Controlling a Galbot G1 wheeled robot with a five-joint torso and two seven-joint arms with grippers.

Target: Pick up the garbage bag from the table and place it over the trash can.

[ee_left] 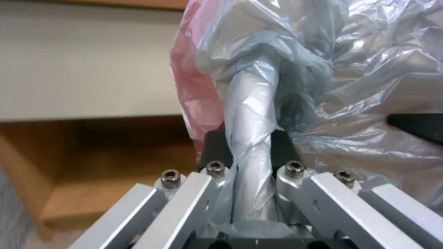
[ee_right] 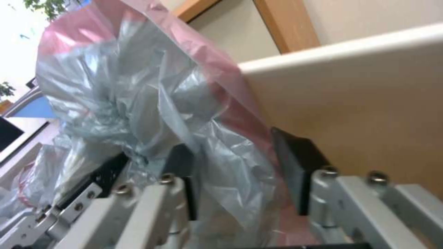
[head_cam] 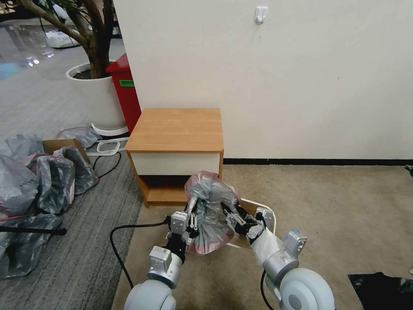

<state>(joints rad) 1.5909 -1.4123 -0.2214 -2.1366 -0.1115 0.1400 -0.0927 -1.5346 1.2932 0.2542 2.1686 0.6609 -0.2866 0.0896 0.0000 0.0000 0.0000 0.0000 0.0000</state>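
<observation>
Beige carpet fills the lower centre of the head frame, before the small wooden nightstand (head_cam: 176, 129) with orange-brown top. At lower centre, the crinkly translucent grey garbage bag with pink rim (head_cam: 211, 202) hangs above the cream rectangular trash can (head_cam: 266, 215). Left gripper (ee_left: 251, 148) is clamped on a twisted fold; right gripper (ee_right: 240, 169) stands apart, bag film between its pads.
</observation>
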